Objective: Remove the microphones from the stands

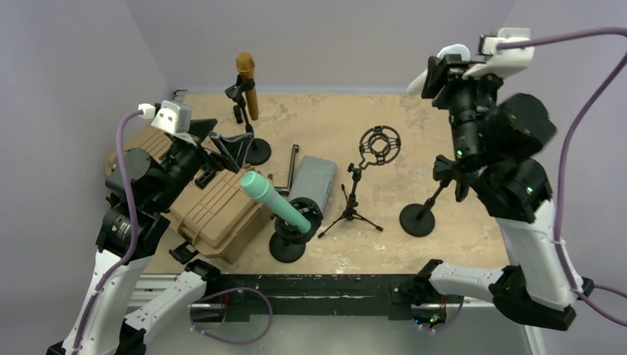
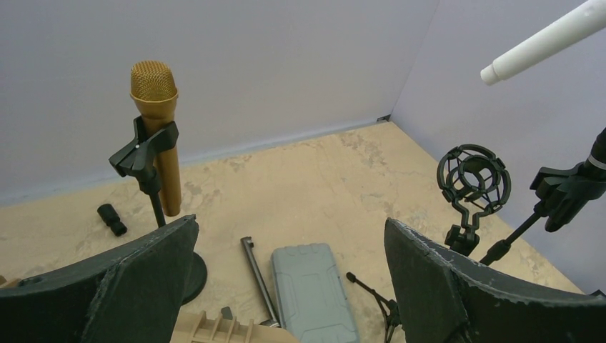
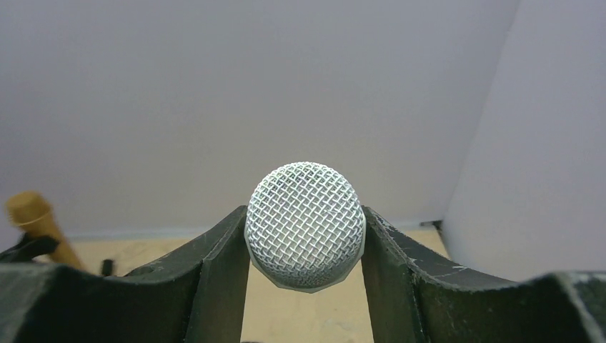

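Observation:
My right gripper [image 1: 442,70] is shut on a white microphone [image 1: 452,53] and holds it high above the table's right side. In the right wrist view its mesh head [image 3: 305,225] sits pinched between the fingers [image 3: 221,279]. The white handle [image 2: 547,39] shows at the top right of the left wrist view. Below it stands a black round-base stand [image 1: 423,211] with an empty clip [image 2: 568,193]. My left gripper [image 1: 225,148] is open and empty above the tan case, and its wrist view [image 2: 293,286] looks over the table.
A gold microphone [image 1: 247,81] sits in a stand at the back. A teal microphone [image 1: 273,198] sits in a stand at the front. A shock-mount tripod [image 1: 379,146] stands mid-table. A grey case [image 1: 313,180], a tan case [image 1: 214,211] and a black rod [image 2: 256,275] lie nearby.

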You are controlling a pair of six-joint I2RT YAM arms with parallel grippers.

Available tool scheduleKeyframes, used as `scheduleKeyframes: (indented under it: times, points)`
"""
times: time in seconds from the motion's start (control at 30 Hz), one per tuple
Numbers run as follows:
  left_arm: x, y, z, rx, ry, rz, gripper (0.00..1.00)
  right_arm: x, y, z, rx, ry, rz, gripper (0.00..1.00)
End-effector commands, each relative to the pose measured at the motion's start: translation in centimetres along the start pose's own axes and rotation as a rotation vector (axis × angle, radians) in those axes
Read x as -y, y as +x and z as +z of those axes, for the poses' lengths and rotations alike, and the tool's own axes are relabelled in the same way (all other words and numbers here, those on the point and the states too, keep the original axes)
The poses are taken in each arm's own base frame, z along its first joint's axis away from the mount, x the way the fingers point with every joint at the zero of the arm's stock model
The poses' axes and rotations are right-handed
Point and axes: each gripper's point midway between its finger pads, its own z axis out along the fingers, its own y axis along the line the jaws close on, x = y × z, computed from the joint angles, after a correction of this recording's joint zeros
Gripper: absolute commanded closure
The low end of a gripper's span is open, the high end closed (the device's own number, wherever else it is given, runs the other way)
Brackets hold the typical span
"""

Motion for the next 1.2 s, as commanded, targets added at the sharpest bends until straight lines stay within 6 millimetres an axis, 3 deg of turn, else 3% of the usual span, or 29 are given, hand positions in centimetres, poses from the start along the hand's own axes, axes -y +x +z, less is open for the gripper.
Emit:
scheduleKeyframes:
  times: [0.0, 0.2, 0.33, 0.4, 0.5, 0.67, 1.0, 1.17]
  points:
    - [0.3, -1.1, 0.0, 0.046, 0.013, -0.007, 0.0, 2.1, 1.6, 4.9, -0.007, 0.157, -0.036, 1.0]
    - [0.4, -1.1, 0.1, 0.045, 0.02, -0.011, 0.0, 5.7, 6.2, 10.8, -0.103, 0.162, 0.007, 1.0]
    - [0.4, -0.9, 0.3, 0.037, 0.021, -0.013, 0.0, 7.9, 8.3, 12.8, -0.139, 0.166, 0.086, 1.0]
    - [0.4, -0.8, 0.5, 0.032, 0.022, -0.014, 0.0, 9.8, 9.0, 13.5, -0.151, 0.161, 0.135, 1.0]
    - [0.5, -0.6, 0.6, 0.028, 0.028, -0.019, 0.0, 13.2, 10.2, 13.9, -0.181, 0.168, 0.226, 1.0]
    - [0.8, -0.6, 0.6, 0.026, 0.04, -0.027, 0.0, 15.9, 13.3, 13.7, -0.218, 0.102, 0.382, 1.0]
    - [1.0, -0.6, 0.5, 0.027, 0.051, -0.035, 0.0, 18.2, 19.6, 13.9, -0.209, 0.03, 0.634, 1.0]
    - [1.0, -0.8, 0.4, 0.033, 0.051, -0.033, 0.0, 19.2, 23.6, 14.7, -0.25, 0.037, 0.655, 1.0]
